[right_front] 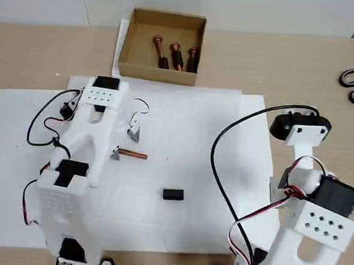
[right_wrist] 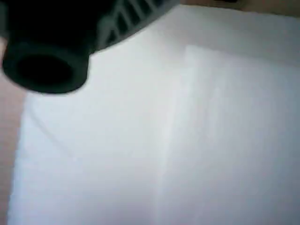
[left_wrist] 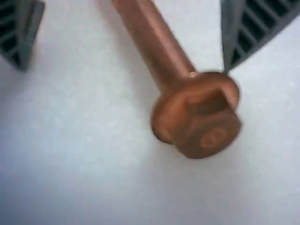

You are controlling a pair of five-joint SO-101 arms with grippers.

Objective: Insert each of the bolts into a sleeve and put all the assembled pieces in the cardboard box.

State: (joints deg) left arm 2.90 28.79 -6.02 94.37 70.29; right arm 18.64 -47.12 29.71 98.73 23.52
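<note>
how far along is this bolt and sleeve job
Done: three assembled pieces sit in the cardboard box. In hand: the left gripper, fingers open, straddles a loose bolt on the white sheet. Left: fit it into the sleeve in the right gripper, then box it.

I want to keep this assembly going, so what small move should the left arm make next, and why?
Probably close the left gripper on the bolt. Its jaws stand open astride the bolt, which lies flat on the white paper, with one fingertip at the bolt's head. A sleeve is in the right gripper, ready for the insertion once the bolt is held.
</note>
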